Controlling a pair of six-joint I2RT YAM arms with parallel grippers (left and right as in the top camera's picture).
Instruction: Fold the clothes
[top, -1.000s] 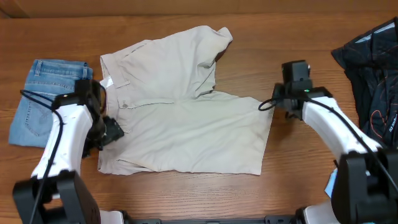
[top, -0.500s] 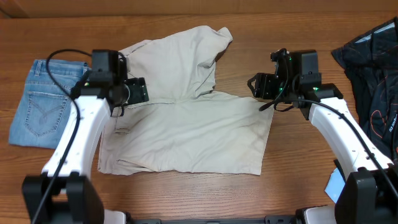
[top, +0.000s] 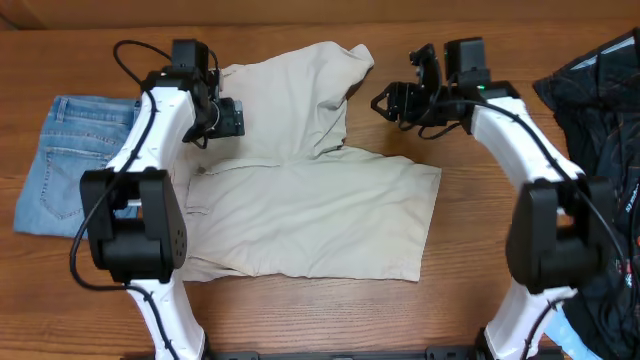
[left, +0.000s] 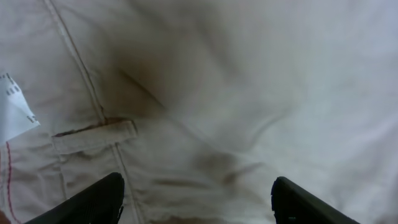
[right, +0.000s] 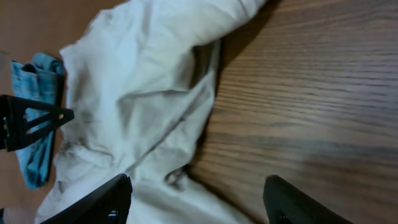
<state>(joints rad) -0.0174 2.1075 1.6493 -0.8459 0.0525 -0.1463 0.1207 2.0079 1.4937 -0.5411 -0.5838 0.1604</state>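
The pale beige shorts (top: 300, 200) lie across the table's middle, one leg crumpled up toward the back (top: 310, 90). My left gripper (top: 232, 117) is open above the shorts' waistband at the left; its wrist view shows beige cloth with a belt loop (left: 93, 132) and a white label (left: 13, 112). My right gripper (top: 392, 102) is open and empty over bare wood just right of the crumpled leg. The right wrist view shows that leg (right: 143, 106) to the left of the fingers (right: 196, 199).
Folded light-blue jeans (top: 70, 160) lie at the left, also showing in the right wrist view (right: 34, 124). A black garment with orange-white print (top: 600, 130) lies at the right edge. The wooden table (top: 480, 250) shows around the shorts.
Both arms have swung toward the back of the table. The left gripper moved from the shorts' lower left edge up to the waistband. The right gripper moved up and left toward the crumpled leg.
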